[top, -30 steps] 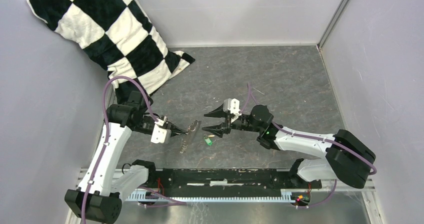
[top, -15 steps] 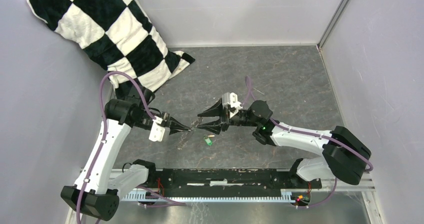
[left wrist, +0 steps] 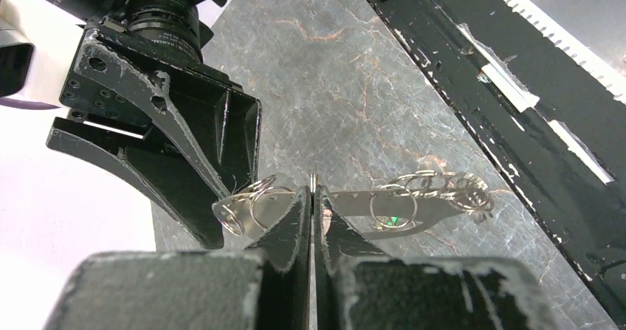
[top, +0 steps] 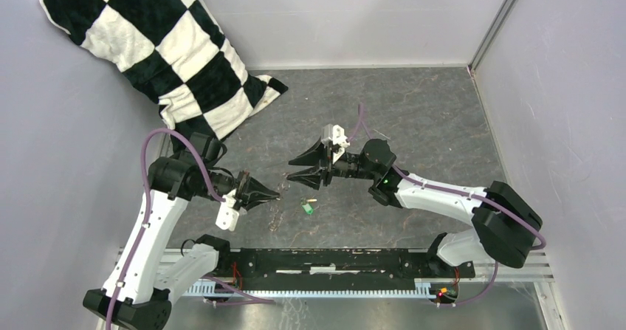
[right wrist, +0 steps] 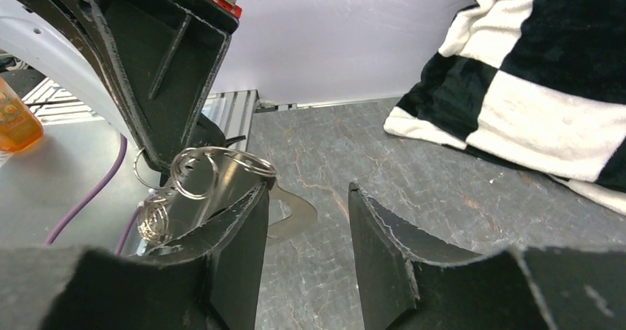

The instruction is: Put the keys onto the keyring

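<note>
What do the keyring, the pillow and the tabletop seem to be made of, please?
The keyring looks like thin metal, polished and silvery, judging by its bright glints and reflections. The pillow looks like soft plush fabric, matte, in black and white checks with a fuzzy pile. The tabletop is dull grey with marble-like veins, possibly a stone-look laminate or mat; it is hard to tell.

Left arm (top: 144, 234) climbs from the lower left of the overhead frame, elbow bent, forearm angling right toward centre, and the left gripper (top: 274, 194) has its jaws pressed tight together, tips pointing right. Right arm (top: 435, 196) reaches in from the lower right, stretched long toward the middle, and the right gripper (top: 290, 169) faces left with its jaws standing clearly apart; the two sets of tips sit nearly nose to nose at centre frame
</note>
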Motion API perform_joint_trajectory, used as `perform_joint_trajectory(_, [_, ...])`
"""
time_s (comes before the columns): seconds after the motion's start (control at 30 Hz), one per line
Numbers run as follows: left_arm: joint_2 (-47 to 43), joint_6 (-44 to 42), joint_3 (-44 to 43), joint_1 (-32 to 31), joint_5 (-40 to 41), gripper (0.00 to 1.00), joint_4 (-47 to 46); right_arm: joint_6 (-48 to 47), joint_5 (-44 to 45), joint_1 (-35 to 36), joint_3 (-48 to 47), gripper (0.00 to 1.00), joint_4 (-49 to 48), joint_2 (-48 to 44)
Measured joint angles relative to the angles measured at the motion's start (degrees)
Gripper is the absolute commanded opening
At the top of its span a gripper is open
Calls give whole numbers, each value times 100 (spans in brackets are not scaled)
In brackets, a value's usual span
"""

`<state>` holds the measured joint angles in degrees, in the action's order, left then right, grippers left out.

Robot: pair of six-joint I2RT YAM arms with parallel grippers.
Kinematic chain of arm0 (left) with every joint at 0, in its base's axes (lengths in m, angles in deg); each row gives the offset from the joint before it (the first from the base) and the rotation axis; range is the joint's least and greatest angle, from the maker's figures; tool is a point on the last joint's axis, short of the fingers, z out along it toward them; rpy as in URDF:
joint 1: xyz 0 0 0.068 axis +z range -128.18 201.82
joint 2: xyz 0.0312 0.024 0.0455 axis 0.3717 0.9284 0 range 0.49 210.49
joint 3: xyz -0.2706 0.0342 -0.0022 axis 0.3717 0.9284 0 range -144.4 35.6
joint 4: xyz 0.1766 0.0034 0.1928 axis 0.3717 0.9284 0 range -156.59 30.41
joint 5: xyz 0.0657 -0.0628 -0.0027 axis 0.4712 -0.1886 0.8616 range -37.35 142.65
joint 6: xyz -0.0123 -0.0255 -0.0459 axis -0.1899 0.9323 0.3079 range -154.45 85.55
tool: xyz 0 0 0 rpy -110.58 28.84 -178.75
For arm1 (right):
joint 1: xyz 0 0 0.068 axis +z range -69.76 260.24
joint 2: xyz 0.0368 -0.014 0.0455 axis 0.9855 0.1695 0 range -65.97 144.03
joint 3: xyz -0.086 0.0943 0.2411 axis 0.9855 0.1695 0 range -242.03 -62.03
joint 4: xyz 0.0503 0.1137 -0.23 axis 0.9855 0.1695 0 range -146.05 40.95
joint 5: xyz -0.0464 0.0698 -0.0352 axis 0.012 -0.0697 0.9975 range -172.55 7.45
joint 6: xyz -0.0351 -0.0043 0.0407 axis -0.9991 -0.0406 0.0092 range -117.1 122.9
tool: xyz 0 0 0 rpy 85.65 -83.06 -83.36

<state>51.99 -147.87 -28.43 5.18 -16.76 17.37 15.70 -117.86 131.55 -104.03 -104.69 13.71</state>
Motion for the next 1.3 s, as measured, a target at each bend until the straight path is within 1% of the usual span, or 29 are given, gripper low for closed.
perform_joint_trajectory(0.13, [-50,-42,76,0,57,2,-4,-70,94,0,2,57,330,-103])
perform_joint_trajectory(0.37, [-168,-11,299,0,116,2,-120,-603,372,-7,37,55,1176,-931])
perform_joint_trajectory(0.5, [-203,391,385,0,190,2,-474,-953,308,0,61,53,1652,-1473])
perform_joint_trajectory(0.6, [-234,855,470,0,223,2,-890,-1172,120,87,57,51,1906,-1639])
perform_joint_trajectory(0.8, [-398,1939,778,0,345,2,-1810,-1631,-210,774,-116,50,2579,-1370])
perform_joint_trajectory(0.93, [-420,2389,828,0,356,2,-2105,-1873,-210,1027,-330,49,2828,-1108])
perform_joint_trajectory(1.3, [-439,2675,896,0,363,2,-2258,-2476,584,1255,-966,45,3276,-656])
